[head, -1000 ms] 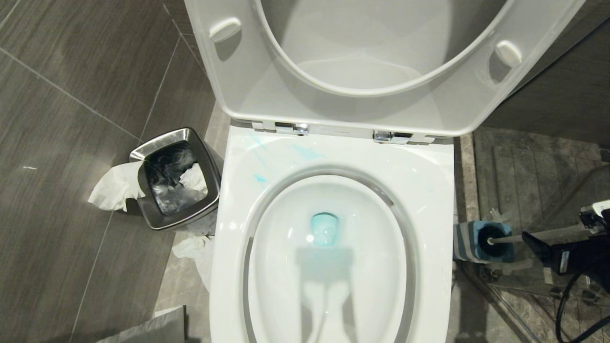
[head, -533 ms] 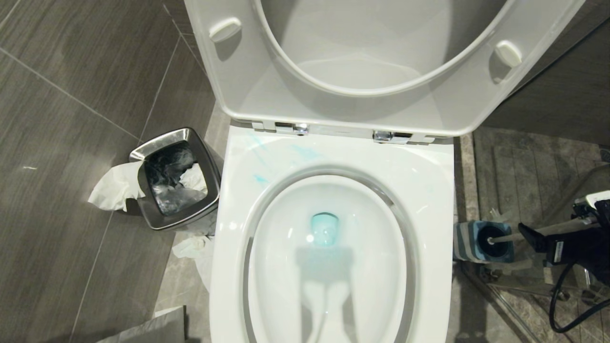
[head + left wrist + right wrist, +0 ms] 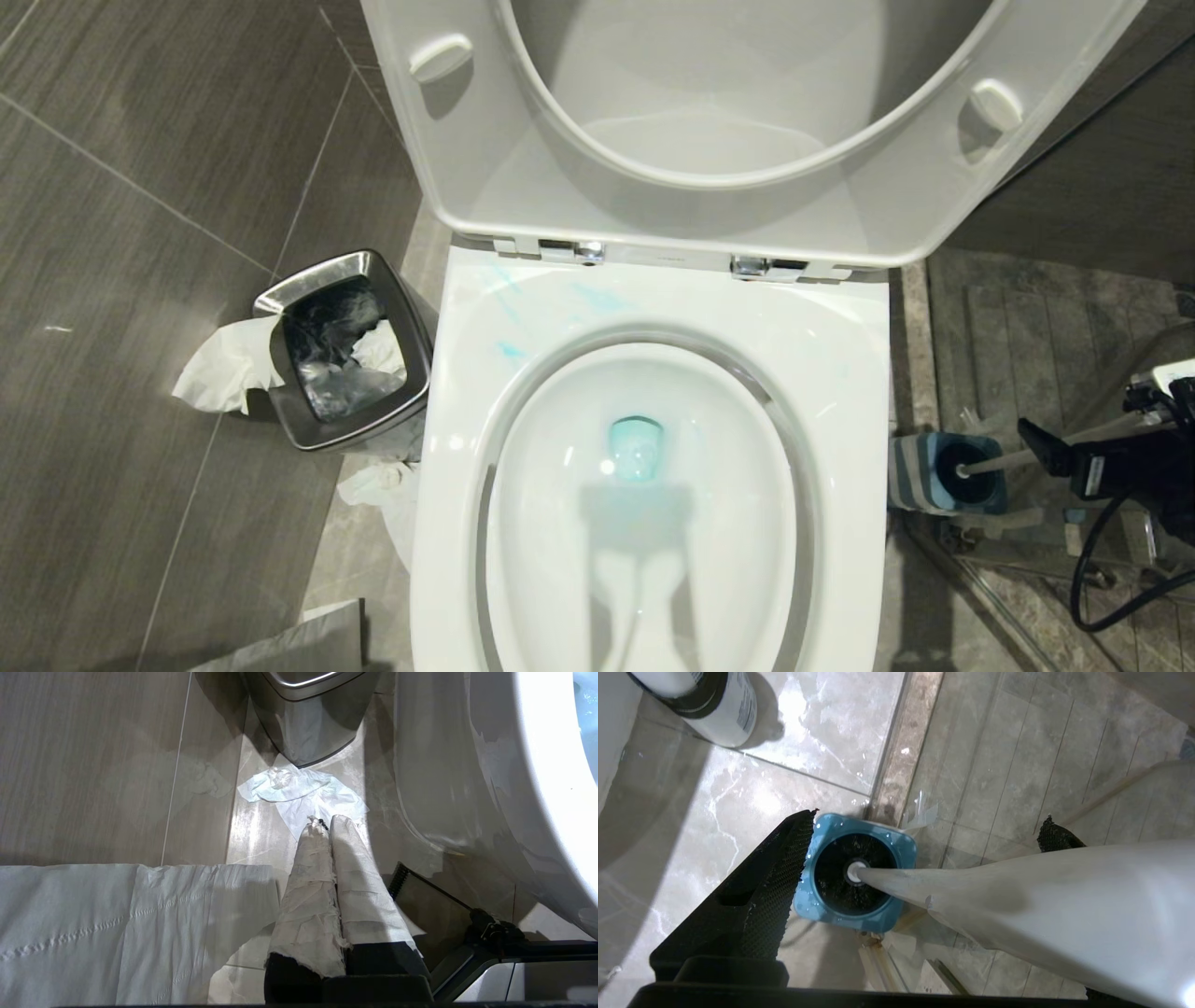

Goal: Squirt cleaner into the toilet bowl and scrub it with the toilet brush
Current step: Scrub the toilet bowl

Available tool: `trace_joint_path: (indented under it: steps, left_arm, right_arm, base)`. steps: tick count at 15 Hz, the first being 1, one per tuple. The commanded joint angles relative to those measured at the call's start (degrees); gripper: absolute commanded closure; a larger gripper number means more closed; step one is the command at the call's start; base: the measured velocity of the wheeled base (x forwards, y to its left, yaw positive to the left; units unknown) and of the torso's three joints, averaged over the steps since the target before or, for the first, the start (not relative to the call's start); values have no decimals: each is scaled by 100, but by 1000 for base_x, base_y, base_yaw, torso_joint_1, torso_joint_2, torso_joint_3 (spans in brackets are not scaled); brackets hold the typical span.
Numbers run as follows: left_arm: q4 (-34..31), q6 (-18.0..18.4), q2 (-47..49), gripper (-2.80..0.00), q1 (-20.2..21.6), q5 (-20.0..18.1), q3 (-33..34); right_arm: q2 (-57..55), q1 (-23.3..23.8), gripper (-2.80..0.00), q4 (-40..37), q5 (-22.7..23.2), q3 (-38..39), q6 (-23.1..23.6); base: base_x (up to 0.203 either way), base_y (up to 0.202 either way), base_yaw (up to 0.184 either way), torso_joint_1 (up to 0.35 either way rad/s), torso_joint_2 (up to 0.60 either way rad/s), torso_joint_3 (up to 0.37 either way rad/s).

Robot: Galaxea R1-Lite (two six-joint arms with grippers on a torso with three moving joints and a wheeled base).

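Observation:
The toilet bowl [image 3: 840, 373] stands with seat and lid raised. Pale blue cleaner [image 3: 597, 299] smears its back rim, and the water [image 3: 637, 448] is tinted blue. To the bowl's right, the toilet brush [image 3: 1004, 459] stands in a blue holder [image 3: 920, 471]. My right gripper [image 3: 1041, 448] is open at the handle, above the holder. In the right wrist view the white handle [image 3: 1017, 891] passes between the open jaws of the right gripper [image 3: 929, 819], close to one finger, and the black head [image 3: 831, 877] sits in the holder [image 3: 878, 921]. My left gripper [image 3: 322, 821], paper-wrapped, hangs shut low beside the bowl.
A steel waste bin [image 3: 341, 350] stands left of the toilet, with crumpled tissue [image 3: 224, 369] hanging from it and more tissue on the floor [image 3: 303, 793]. A white labelled bottle [image 3: 714, 704] stands near the toilet's base. A glass panel and its floor track [image 3: 1018, 607] run just behind the holder.
My right gripper has shifted slightly toward the back, across the brush handle, still open. The brush stays in its holder. The left arm has not moved.

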State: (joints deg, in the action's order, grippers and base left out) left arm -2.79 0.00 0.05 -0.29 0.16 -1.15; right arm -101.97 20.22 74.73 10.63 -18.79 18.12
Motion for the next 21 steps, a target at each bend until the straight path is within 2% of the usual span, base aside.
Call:
trace_joint_path:
  steps: [1, 2, 11, 14, 16, 21]
  left_arm:
    - [-2, 0, 4, 0, 3, 2, 0]
    - [-2, -1, 4, 0, 3, 2, 0]
    - [-2, 0, 4, 0, 3, 2, 0]
    - [-2, 0, 2, 0, 3, 2, 0]
    - [-2, 0, -5, 0, 3, 2, 0]
    - [-2, 0, 4, 0, 3, 2, 0]
  right_arm:
    - [-33, -1, -280, 150, 13, 22, -159]
    - [-42, -1, 0, 182, 9, 29, -259]
    - [-25, -89, 0, 217, 18, 182, -409]
    - [-25, -106, 0, 490, 44, 183, -643]
    - [-12, -150, 0, 491, 33, 211, -588]
    - [337, -150, 0, 508, -195, 931, -464]
  base:
    - [0, 0, 0, 0, 0, 0]
    - [0, 0, 0, 0, 0, 0]
    - [0, 0, 0, 0, 0, 0]
    - [0, 0, 0, 0, 0, 0]
    - [0, 0, 0, 0, 0, 0]
    - [0, 0, 0, 0, 0, 0]
